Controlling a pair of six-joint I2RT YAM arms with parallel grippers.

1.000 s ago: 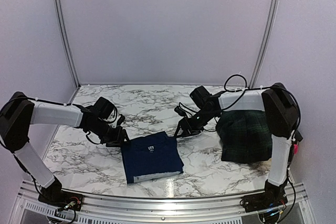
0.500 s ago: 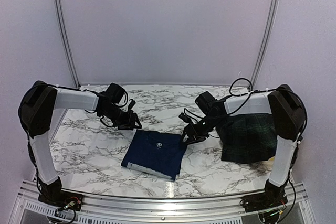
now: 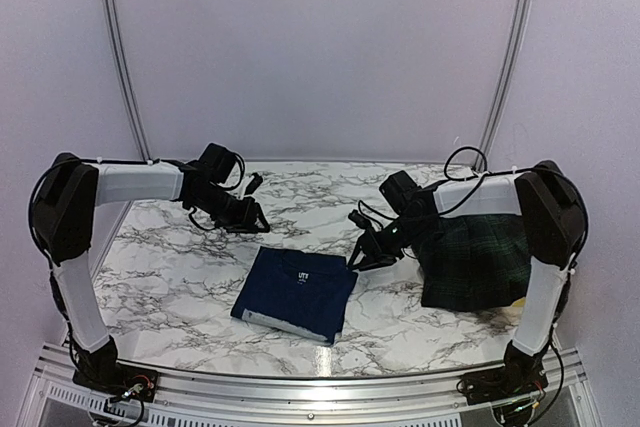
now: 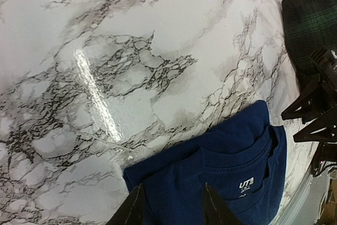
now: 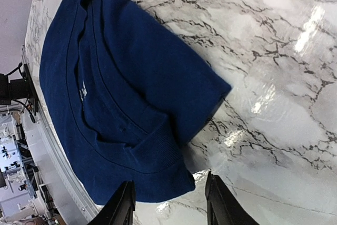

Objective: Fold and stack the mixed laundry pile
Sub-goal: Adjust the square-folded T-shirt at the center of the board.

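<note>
left gripper (image 3: 255, 219) up at the far left of the marble table (image 3: 160, 277), fingers spread part way with nothing between them; from its own wrist the left gripper (image 4: 172, 193) shows two dark fingertips (image 4: 138, 204) apart, framing the edge of the navy-blue cloth (image 4: 237, 156) but not pinching it; right gripper (image 3: 360, 257) sits just beside the cloth's far right corner, and on its wrist view the right gripper (image 5: 168, 183) is parted too, empty, left tip over the cloth, right tip over bare marble next to the cloth's ribbed edge; whether it brushes the fabric, cannot tell; now the navy-blue cloth (image 3: 295, 292) itself: folded to a rough rectangle, lying flat near the middle front of the table, turned a little askew, collar side up with a small white label (image 3: 302, 273); close up the cloth (image 5: 121, 77) shows layered folds, a few soft creases; the plaid garment (image 3: 470, 262) lies folded at the right, under the right arm, a strip of marble between it and the navy piece
</note>
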